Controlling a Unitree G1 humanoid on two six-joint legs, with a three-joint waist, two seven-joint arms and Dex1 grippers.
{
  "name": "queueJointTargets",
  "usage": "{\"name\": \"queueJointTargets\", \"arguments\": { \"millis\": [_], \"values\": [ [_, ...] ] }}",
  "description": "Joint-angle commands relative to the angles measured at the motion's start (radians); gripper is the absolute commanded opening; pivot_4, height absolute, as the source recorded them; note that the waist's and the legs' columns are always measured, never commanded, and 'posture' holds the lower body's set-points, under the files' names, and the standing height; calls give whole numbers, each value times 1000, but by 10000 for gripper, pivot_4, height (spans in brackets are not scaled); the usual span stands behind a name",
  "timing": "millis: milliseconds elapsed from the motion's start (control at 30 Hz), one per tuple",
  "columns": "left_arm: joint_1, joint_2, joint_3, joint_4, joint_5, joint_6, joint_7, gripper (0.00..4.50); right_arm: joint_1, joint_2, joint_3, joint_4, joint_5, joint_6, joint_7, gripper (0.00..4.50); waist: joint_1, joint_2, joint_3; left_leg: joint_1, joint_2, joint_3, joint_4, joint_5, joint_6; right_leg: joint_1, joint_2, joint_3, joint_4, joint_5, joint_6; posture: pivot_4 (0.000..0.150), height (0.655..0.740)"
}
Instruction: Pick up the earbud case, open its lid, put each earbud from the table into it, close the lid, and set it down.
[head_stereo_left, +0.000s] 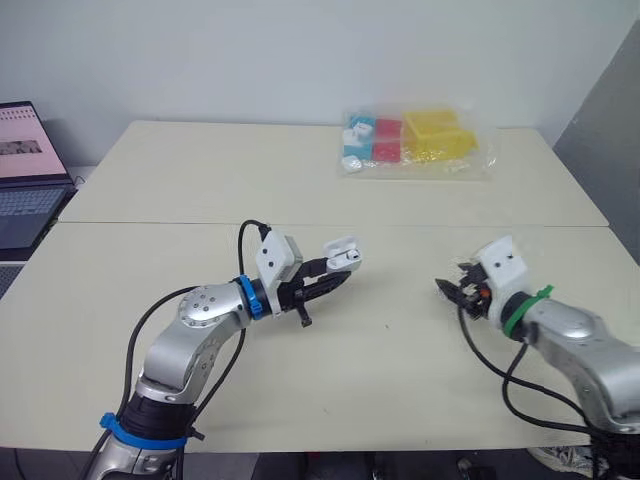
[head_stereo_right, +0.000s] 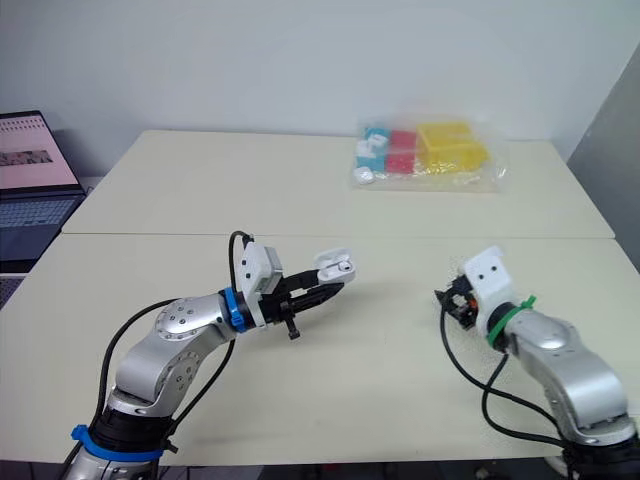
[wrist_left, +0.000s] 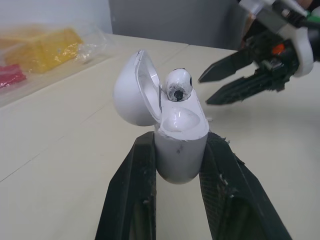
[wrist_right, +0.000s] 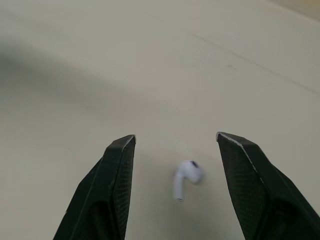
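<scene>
The robot's right end effector (wrist_right: 175, 138) hovered with its two black fingers spread wide over the last loose earbud (wrist_right: 187, 177), which lay on the pale table (head_stereo_left: 400, 380) in the gap between the fingertips. The earbud's stem ran roughly along the line of the fingers rather than across the gap, so closing on it would likely have pinched its narrow sides. The right arm was plainly the nearer one.

The left end effector (head_stereo_left: 330, 277) was clamped on the lower body of the white earbud case (wrist_left: 180, 145), held above the table well apart from the right arm. The case's lid (wrist_left: 131, 90) was swung open, and one earbud (wrist_left: 178, 84) was already seated beside an empty socket. The case mouth faced upwards, judging by the left wrist camera.

The loose earbud was blurred, so which way its ear tip pointed was hard to tell, as was the height of the fingertips above the table. The bottom of the case was visible between the gripping fingers. A clear bag of coloured blocks (head_stereo_left: 415, 145) lay at the far side of the table.
</scene>
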Motion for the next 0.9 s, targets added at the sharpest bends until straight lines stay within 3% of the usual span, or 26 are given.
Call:
{"name": "queueJointTargets", "arguments": {
  "millis": [33, 300, 633, 733, 900],
  "values": [
    [-13, -12, -8, -24, 4, -25, -3, 7938, -25, 52, -9, 75, -58, -21, -65, 26687, 1, 0, 0, -2, 0, 0, 0, 0, 0, -2, 0, 0, 0, 0, 0, 1500, 7400],
    [9, -11, -9, -36, 12, -31, 3, 7938, -5, 136, -43, 188, -94, -45, -97, 26687, 3, 0, 0, -7, -1, 0, 1, 0, 0, -5, -1, 0, -2, 0, 0, 1500, 7400],
    [31, -9, -7, -50, 19, -38, 4, 7938, 26, 217, -108, 176, -69, 47, -110, 26687, 4, 0, -1, -5, -1, 0, 1, 0, 0, -4, -1, 0, 1, 0, 0, 1500, 7400],
    [29, -11, -4, -48, 19, -37, 5, 7938, 33, 208, -114, 176, -70, 51, -95, 20517, 5, 0, -1, -5, -1, 0, 1, 0, 0, -4, -1, 0, 1, 0, 0, 1500, 7400],
    [36, -13, -6, -47, 23, -43, 6, 7938, 36, 161, -121, 141, -28, 82, -17, 4044, 6, 0, -1, -5, -1, 0, 2, 0, 0, -4, -1, 0, 1, 0, 1, 1500, 7400]
  ]
}}
